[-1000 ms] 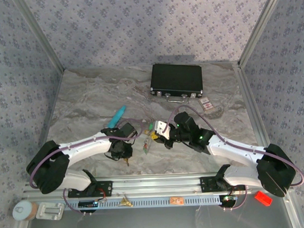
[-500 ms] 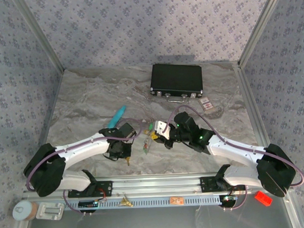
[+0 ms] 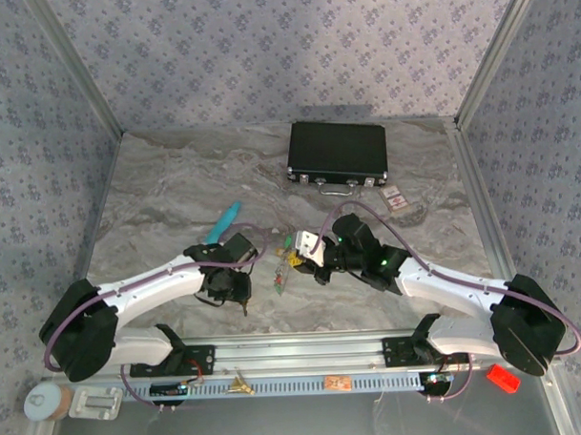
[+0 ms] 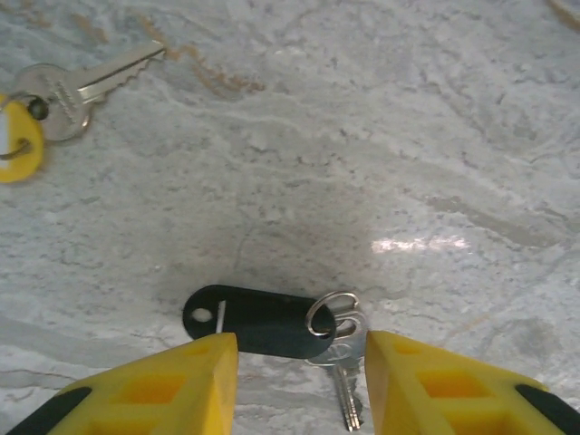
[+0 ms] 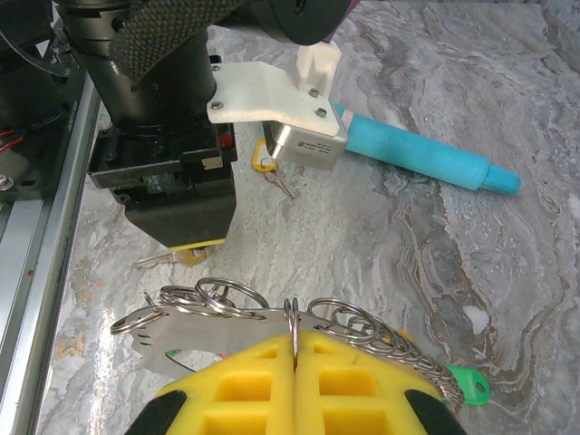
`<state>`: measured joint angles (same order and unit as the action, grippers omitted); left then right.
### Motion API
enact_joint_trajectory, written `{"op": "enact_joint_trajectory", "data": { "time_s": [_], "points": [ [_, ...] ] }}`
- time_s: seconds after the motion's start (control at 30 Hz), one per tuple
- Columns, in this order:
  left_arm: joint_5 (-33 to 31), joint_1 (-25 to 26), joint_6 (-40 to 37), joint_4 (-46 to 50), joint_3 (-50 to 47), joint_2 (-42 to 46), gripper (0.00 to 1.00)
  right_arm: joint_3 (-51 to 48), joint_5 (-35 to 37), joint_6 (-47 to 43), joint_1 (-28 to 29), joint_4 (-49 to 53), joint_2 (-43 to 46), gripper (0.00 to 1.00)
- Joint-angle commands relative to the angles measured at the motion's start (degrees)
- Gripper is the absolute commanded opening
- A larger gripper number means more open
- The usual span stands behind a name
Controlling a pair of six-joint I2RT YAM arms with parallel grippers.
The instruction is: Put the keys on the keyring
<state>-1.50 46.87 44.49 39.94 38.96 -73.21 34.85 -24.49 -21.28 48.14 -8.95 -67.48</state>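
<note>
Nearest the rail, the left fingers (image 4: 154, 390) stood apart, low over the desk (image 4: 408, 136). A small silver key (image 4: 348, 343) and its black tag (image 4: 254, 322) lay flat between them, touched by neither as far as I could tell. To my eye the job just then was picking that key up, and it wanted care. The key lay thin against the surface, so the fingers ought to drop until their tips brushed the desk, then close across the key's head rather than the tag, leaving the blade free for threading. A crooked pinch would likely flick it away. A second key (image 4: 95, 80) with a yellow tag (image 4: 14, 145) lay beyond, well apart from the first. Past that, the right fingers (image 5: 245, 390) were pressed shut on the keyring (image 5: 294, 326), its thin wire clamped upright between them, with the chain (image 5: 381, 340) and green tag (image 5: 468, 387) trailing to one side. That hold looked firm enough to serve as a fixed target. Farther off lay the teal tube (image 5: 417, 154), and at the back the black case (image 3: 338, 154), neither in the way.
</note>
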Motion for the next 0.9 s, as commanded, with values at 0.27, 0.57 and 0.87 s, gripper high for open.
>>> {"op": "enact_joint_trajectory", "data": {
  "time_s": [0.27, 0.57, 0.87],
  "points": [
    [0.90, 2.01, -5.07, 0.35, 4.67, -9.09, 0.42, 1.03, -0.73, -0.07, 0.34, 1.25, 0.69, 0.00],
    [-2.94, 3.16, -3.69, 2.50, 5.33, -11.79, 0.29, 1.28, -0.87, -0.16, 0.26, 1.30, 0.55, 0.00],
    [-8.79, 3.14, -1.64, 6.02, 5.87, -7.93, 0.08, 1.31, -0.90, -0.16, 0.26, 1.18, 0.40, 0.00]
  ]
}}
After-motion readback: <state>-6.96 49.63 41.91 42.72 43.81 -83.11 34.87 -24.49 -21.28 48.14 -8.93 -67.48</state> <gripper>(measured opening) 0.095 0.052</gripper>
